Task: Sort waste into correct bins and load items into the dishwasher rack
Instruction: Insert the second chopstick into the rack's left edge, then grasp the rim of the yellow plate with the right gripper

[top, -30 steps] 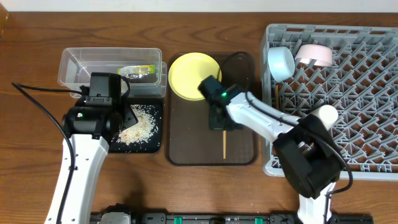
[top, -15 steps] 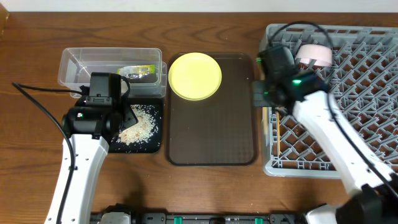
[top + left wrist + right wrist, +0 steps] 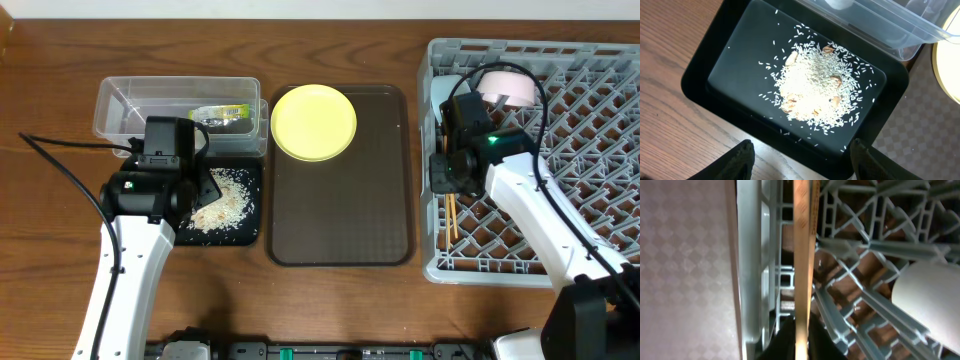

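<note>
From overhead the right gripper (image 3: 446, 176) is sitting over the left edge of the rack (image 3: 600, 270), and only a short tan length of the chopsticks (image 3: 450, 216) is poking out below it. The right wrist camera is giving what that view hides: the chopsticks (image 3: 803, 255) are running straight down the frame, just inside the rack's grey side wall and over its lattice, with the brown tray (image 3: 685, 270) just beyond the wall. A pale rounded shape is showing at the right of that view, and I cannot tell what it is.

The left wrist camera is looking straight down on the rice (image 3: 810, 90) heaped in the black tray (image 3: 700, 75), which the overhead view half covers with the arm.

Compared with a second ago, the right arm has left the brown tray (image 3: 340, 220) and carried one of the chopsticks across. Half a second ago it was higher along the rack's edge; now it is further down that side. The left arm is not moving at all.

The right gripper (image 3: 801, 345) is pinching one of the chopsticks, its dark fingers pressing close on either side. The left gripper (image 3: 802, 150) is hanging spread wide, holding nothing, above the black tray's near rim.

The yellow plate (image 3: 313, 122) is lying on the brown tray, the wrapper (image 3: 222, 114) in the clear tub (image 3: 120, 105), and the pinkish bowl (image 3: 505, 85) in the rack.
</note>
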`<action>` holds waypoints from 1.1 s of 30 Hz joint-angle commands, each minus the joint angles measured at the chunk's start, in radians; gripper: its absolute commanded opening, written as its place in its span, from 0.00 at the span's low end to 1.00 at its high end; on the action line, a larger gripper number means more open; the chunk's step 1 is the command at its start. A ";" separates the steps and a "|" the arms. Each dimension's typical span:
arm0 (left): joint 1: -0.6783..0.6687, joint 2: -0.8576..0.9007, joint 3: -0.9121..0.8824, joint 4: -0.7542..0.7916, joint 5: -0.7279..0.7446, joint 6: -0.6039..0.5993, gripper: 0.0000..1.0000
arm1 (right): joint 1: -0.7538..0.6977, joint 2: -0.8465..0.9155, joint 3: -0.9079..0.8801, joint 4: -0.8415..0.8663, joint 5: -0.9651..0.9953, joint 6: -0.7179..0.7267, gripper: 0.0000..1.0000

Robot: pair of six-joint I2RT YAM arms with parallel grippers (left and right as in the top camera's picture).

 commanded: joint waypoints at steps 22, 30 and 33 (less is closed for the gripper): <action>0.005 -0.009 0.010 -0.002 -0.019 -0.006 0.65 | 0.158 0.175 0.079 0.687 -0.271 0.042 0.56; 0.005 -0.009 0.009 -0.003 -0.019 -0.006 0.65 | 0.219 0.388 0.079 0.808 -0.173 0.168 0.56; 0.005 -0.009 0.009 -0.003 -0.019 -0.006 0.65 | 0.238 0.444 0.079 0.844 -0.173 0.196 0.55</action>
